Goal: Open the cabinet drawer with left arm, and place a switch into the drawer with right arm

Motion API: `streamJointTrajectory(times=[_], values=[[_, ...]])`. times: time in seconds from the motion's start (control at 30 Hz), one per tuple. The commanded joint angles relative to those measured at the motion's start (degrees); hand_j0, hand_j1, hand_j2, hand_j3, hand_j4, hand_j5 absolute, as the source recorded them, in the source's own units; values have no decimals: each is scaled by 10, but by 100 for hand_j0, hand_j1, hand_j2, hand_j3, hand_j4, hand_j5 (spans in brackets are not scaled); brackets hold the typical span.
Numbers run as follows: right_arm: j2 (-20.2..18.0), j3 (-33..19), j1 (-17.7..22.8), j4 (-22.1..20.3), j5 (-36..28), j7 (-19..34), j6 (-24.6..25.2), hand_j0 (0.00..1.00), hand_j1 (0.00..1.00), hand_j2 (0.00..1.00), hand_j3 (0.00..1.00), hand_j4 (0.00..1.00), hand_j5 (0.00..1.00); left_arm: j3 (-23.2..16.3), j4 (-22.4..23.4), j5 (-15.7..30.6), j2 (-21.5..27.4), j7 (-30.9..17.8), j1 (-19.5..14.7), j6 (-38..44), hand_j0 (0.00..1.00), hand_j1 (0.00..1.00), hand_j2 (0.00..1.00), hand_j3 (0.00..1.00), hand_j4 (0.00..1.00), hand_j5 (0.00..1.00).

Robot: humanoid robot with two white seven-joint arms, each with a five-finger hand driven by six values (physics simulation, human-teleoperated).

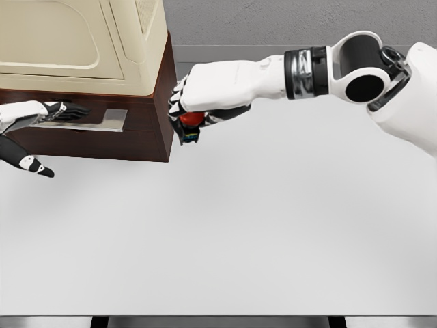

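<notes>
Right now my right hand [194, 113] is curled tight around the switch [190, 124], a small thing with a red button on top and a dark base poking out below my fingers. I have it held off the white table [225, 232], up by the front right corner of the dark wooden cabinet [147, 137], so close to that corner that I cannot tell whether my knuckles touch the wood. My forearm runs nearly level across the view, from my shoulder at the right toward the cabinet at the left.

What matters for me next is where the drawer [82, 126] lies from the switch: further to my left, along the cabinet's front face, with its pale metal handle plate [109, 119] roughly level with my grip. My left hand [61, 111] lies on that plate, fingers extended flat along it; I cannot see them hooked over an edge. A dark jointed link of that arm shows below it, near the table.

By my judgement the drawer front sits flush, so it looks closed, with no opening to drop anything into. The left hand is the one at the handle, so the pull is its job; the switch must wait, then travel leftward and down
</notes>
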Motion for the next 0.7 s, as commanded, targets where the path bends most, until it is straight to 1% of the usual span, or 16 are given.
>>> streamJointTrajectory(times=[0.0, 0.1, 0.33, 0.4, 0.6, 0.67], values=[[4, -1, -1, 1, -4, 0, 3, 45, 45, 45, 45, 45, 45, 7, 0, 3, -4, 0, 1, 0, 100, 100, 100, 100, 100, 100], [12, -1, -4, 2, -4, 0, 7, 45, 45, 45, 45, 45, 45, 7, 0, 3, -4, 0, 6, 0, 100, 100, 100, 100, 100, 100], [12, -1, -5, 2, -4, 0, 7, 45, 45, 45, 45, 45, 45, 7, -2, 4, -5, 0, 11, -1, 100, 100, 100, 100, 100, 100], [13, -1, -5, 2, -4, 0, 7, 45, 45, 45, 45, 45, 45, 7, -2, 4, -5, 0, 18, -2, 100, 100, 100, 100, 100, 100], [17, -2, -4, 4, -4, 0, 7, 45, 45, 45, 45, 45, 45, 7, -6, 9, -4, 0, 20, -1, 100, 100, 100, 100, 100, 100], [17, -2, -5, 4, -4, 0, 7, 45, 45, 45, 45, 45, 45, 7, -7, 11, -4, 0, 26, -1, 100, 100, 100, 100, 100, 100]])
